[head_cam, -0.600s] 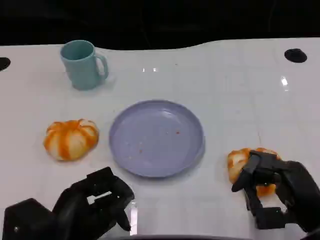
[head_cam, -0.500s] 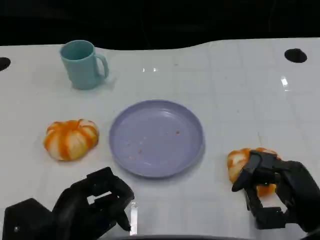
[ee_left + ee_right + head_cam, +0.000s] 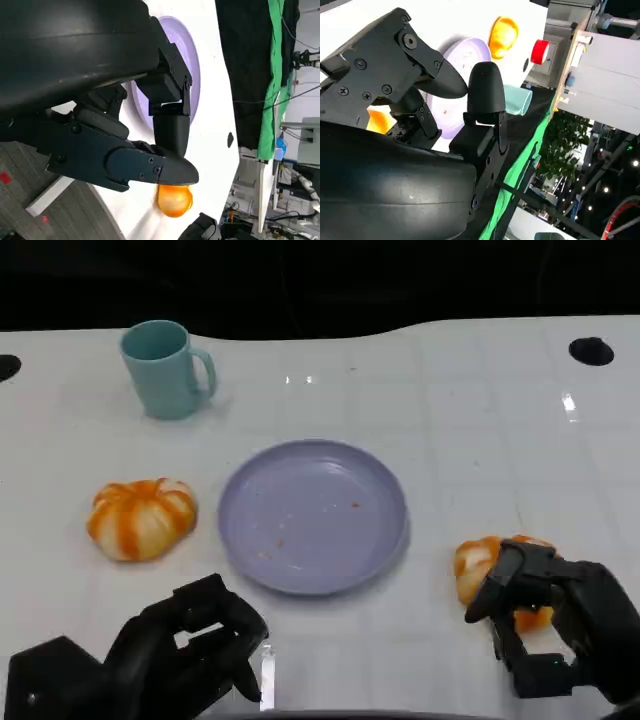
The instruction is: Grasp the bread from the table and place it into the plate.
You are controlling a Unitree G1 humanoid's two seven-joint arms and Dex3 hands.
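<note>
Fingers (image 3: 503, 592) of our right hand (image 3: 552, 625) hover above the bread (image 3: 477, 565) at the plate's (image 3: 390, 540) four o'clock; they do not grip it. It looks light and soft, so we'd cup its sides gently. No writing is legible anywhere.

Bright even light, specular glints on glossy table (image 3: 470, 430), soft shadows.

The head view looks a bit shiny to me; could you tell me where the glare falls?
Head view: small bright glints on the table beyond the plate and near the far right, plus a streak beside the left hand. Left wrist view: that hand looks dark, with dull highlights.
</note>
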